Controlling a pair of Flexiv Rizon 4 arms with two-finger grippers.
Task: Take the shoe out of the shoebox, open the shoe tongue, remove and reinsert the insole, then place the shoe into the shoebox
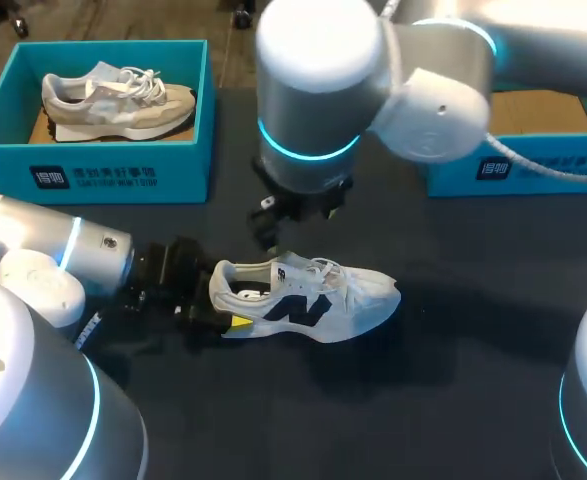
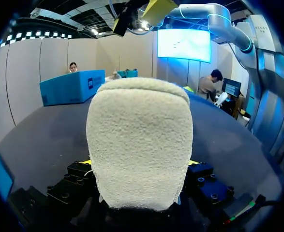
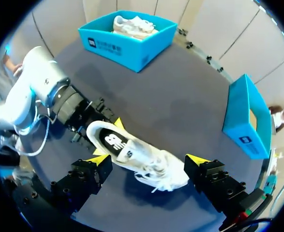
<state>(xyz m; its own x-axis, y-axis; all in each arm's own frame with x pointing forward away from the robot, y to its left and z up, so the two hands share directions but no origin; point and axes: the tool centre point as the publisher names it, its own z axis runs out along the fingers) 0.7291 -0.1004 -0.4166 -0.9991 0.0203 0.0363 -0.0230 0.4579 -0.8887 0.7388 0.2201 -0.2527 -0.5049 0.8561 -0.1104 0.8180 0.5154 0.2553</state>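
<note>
Mid-table, apart from both shoeboxes [image 1: 123, 175] [image 1: 533, 170]: shoe [image 1: 313, 300], heel [image 1: 223, 285] pinched by left fingers [image 1: 241, 321], right fingers [image 3: 197, 159] spread.

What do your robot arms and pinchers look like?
My left arm and right arm are fat silver-white tubes with rounded joints and glowing turquoise rings. A white cable trails from the right one. My left gripper and right gripper are black, blocky, with bright yellow tips.

A robotics lab: a left arm [image 1: 63, 255] and a right arm [image 1: 318, 90] at a dark table [image 1: 453, 380] bearing teal shoeboxes [image 1: 93, 165] [image 1: 533, 170].
</note>
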